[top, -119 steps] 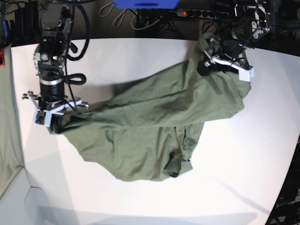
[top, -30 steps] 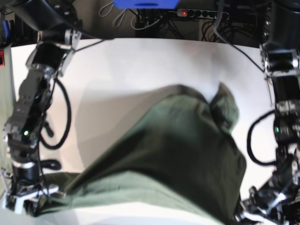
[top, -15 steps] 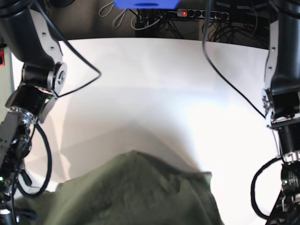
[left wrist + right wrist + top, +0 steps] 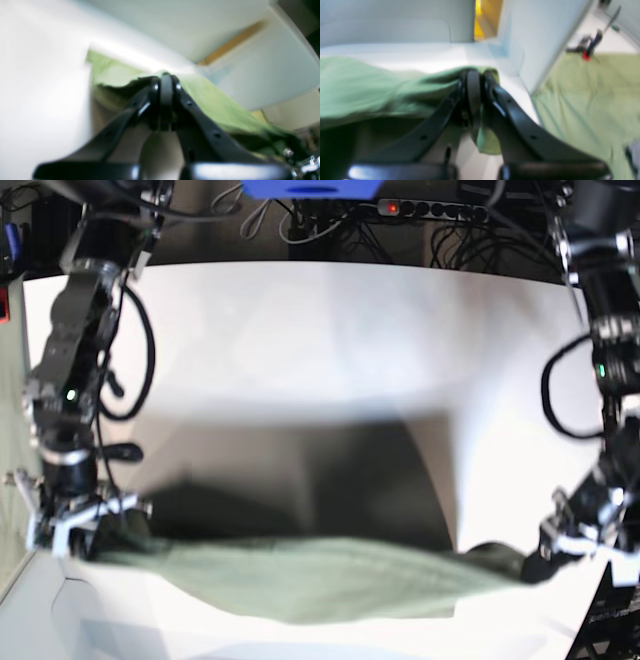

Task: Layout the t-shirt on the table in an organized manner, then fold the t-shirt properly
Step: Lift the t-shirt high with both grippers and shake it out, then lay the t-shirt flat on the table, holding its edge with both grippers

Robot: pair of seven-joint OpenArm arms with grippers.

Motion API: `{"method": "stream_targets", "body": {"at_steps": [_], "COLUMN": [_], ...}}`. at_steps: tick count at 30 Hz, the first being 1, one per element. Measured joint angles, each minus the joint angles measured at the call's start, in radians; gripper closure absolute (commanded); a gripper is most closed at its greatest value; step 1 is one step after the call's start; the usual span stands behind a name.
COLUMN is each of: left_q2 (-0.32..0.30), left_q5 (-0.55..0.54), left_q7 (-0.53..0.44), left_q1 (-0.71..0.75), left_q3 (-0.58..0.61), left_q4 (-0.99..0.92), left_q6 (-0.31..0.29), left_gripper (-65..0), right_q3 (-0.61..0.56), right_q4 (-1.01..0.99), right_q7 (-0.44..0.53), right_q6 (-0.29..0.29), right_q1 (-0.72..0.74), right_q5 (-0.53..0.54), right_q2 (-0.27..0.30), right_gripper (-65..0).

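T-shirt stretched between both arms above table, left gripper and right gripper each clamped on its edge

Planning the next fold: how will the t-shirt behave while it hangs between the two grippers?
Likely very floppy: the t-shirt sags in a belly between the left gripper and the right gripper. It probably weighs little, since small pinches at its edges carry it. It may swing and bunch when lowered onto the table.
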Motion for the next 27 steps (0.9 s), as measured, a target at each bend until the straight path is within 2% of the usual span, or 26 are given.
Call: {"method": "stream_targets", "body": {"at_steps": [4,9,17,23,25,27], "left_q2": [0.048,0.082,0.085,0.086,0.092,0.092], "left_q5": [-0.012,0.001,0.028,0.026,0.027,0.026], "left_q7": [0.006,0.011,0.012,-0.008,0.010,0.004], "left_q1": [0.214,0.405,0.498,0.499,0.502,0.506], "left_q3": [-0.068,-0.115,-0.106,-0.087,-0.064,-0.040], "left_q4": [0.119,0.131,-0.079,-0.166,-0.169,-0.168], "left_q6": [-0.011,-0.002,0.005,0.005,0.005,0.005], "left_gripper": [-0.4,-0.4,-0.4,-0.8,-4.1,-10.2], "right_q3": [-0.010,-0.014,-0.066,-0.062,-0.063,-0.062], "right_q4": [-0.002,-0.008,-0.033,-0.081,-0.106,-0.116], "right_q7": [0.079,0.135,0.149,0.148,0.143,0.140], "right_q6": [0.005,0.001,-0.005,-0.005,-0.004,-0.005], "right_q1": [-0.140,-0.277,-0.412,-0.435,-0.436,-0.438], "right_q5": [0.008,0.000,0.002,0.007,0.007,0.007], "right_q2": [-0.029,-0.056,-0.062,-0.066,-0.064,-0.061], "right_gripper": [0.0,0.0,0.0,0.0,0.0,-3.3]}}
